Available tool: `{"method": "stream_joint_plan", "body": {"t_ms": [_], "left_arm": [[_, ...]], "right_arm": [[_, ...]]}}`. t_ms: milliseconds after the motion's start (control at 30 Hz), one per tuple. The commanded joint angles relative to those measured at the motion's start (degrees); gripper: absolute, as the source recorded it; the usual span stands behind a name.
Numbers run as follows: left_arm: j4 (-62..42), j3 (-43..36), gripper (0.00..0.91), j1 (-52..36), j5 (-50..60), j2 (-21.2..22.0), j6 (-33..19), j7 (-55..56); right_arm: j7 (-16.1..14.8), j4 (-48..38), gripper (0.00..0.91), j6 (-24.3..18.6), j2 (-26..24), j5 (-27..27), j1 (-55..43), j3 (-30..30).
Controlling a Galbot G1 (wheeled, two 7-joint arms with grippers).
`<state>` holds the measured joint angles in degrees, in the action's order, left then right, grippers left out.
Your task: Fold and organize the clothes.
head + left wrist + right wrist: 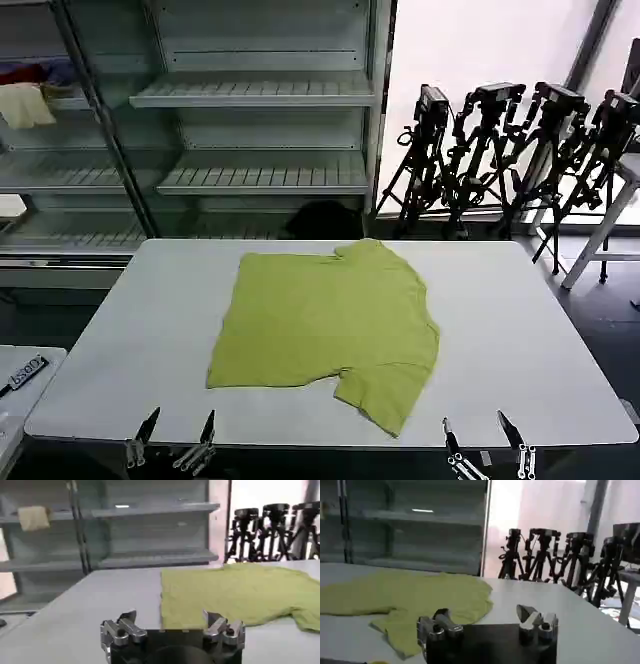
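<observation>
A lime yellow-green T-shirt [325, 320] lies spread flat on the white table [520, 330], one sleeve hanging toward the near right corner. My left gripper [178, 428] waits open at the table's near edge, left of the shirt's hem. My right gripper [483, 432] is open too, at the near edge to the right of the sleeve. From the left wrist, the shirt [235, 595] lies just beyond the open left gripper [170, 622]. From the right wrist, the sleeve [410, 625] sits close to the open right gripper [487, 617]. Neither gripper touches fabric.
Metal shelving [260, 120] stands behind the table, with a pale cream cloth [25, 105] and a red cloth [22, 72] on its far left. Several black camera tripods [510, 150] lean at the back right. A dark object [322, 220] lies beyond the table's far edge.
</observation>
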<state>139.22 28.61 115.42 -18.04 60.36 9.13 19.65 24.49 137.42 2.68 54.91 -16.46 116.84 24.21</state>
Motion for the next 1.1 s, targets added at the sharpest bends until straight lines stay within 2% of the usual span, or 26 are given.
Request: {"method": "stream_joint_plan", "body": {"t_ms": [33,67,167,233,533,800,1100], "left_arm": [[2.47,-0.38,0.907,-7.54,-5.17,-2.18,15.88,-1.03],[2.46,-0.18,0.907,-9.41,-7.27,-2.4,17.88,-1.14],[1.43,0.8,0.907,-15.87,-10.69,-4.05,22.34,-1.71],[0.44,1.32,0.907,-18.47,-12.8,-4.85,23.91,-1.73],[-5.47,0.82,0.907,-23.17,-16.84,-6.18,23.98,-2.85],[-8.93,1.05,0.907,-24.2,-17.99,-5.75,23.95,-2.39],[-11.88,0.8,0.907,-25.06,-18.54,-4.84,23.91,-2.32]], "right_arm": [[0.08,2.62,0.907,11.9,-1.22,-3.31,-2.56,-1.16],[0.57,3.2,0.907,16.99,0.17,-4.14,-5.18,-3.19],[1.8,3.87,0.907,21.79,0.74,-4.18,-7.91,-7.15],[2.45,4.06,0.907,23.72,1.21,-4.34,-8.91,-8.79],[3.91,3.11,0.907,30.02,3.36,-6.52,-14.2,-12.49],[5.04,2.47,0.907,30.43,4.28,-5.52,-19.01,-16.42],[6.0,1.03,0.907,30.44,5.07,-6.29,-20.9,-16.99]]}}
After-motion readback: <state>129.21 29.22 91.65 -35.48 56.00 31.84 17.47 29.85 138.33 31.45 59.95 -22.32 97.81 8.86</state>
